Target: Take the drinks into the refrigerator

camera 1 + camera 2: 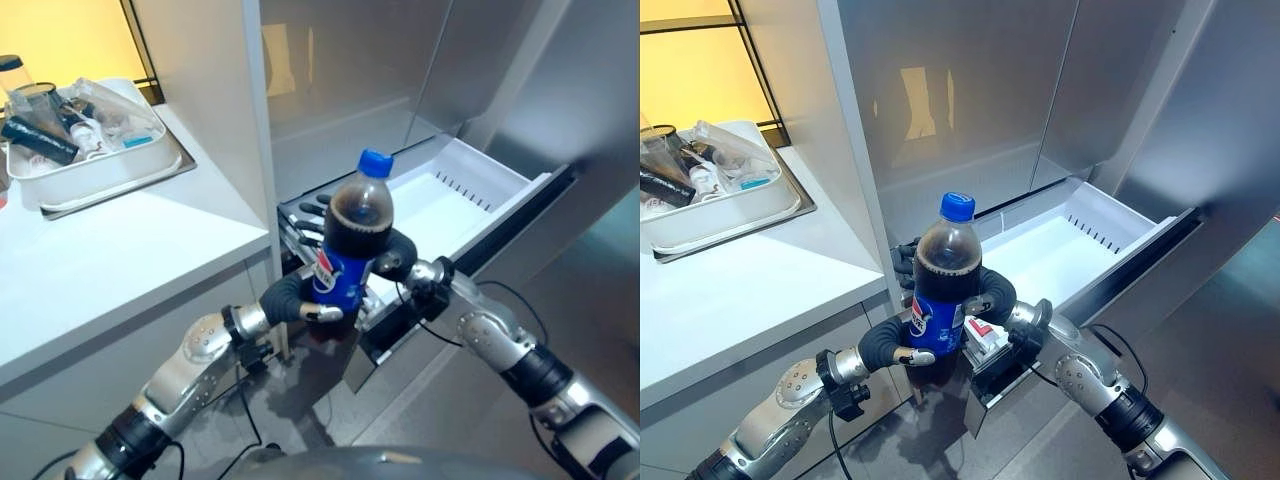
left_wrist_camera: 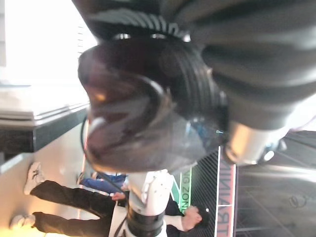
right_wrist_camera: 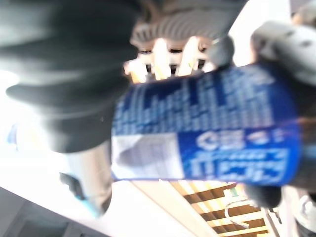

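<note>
Brushed-steel refrigerator fronts rise behind a smooth white counter, a white plastic drawer pulled open at 2 o'clock.

The left hand clasps an upright clear cola bottle, dark liquid, blue cap, glossy blue label with print too blurred to read: left hand wraps it from 8 o'clock, right hand open around it from 3 o'clock. White tub of clutter sits at 10 o'clock.

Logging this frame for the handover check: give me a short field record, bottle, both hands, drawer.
bottle: cola bottle, blue cap and label, upright, held in front of the drawer
left hand: curled round the bottle's lower part
right hand: open at the bottle's other side
drawer: white refrigerator drawer, pulled open, no drink inside
counter: white tray of clutter
</note>
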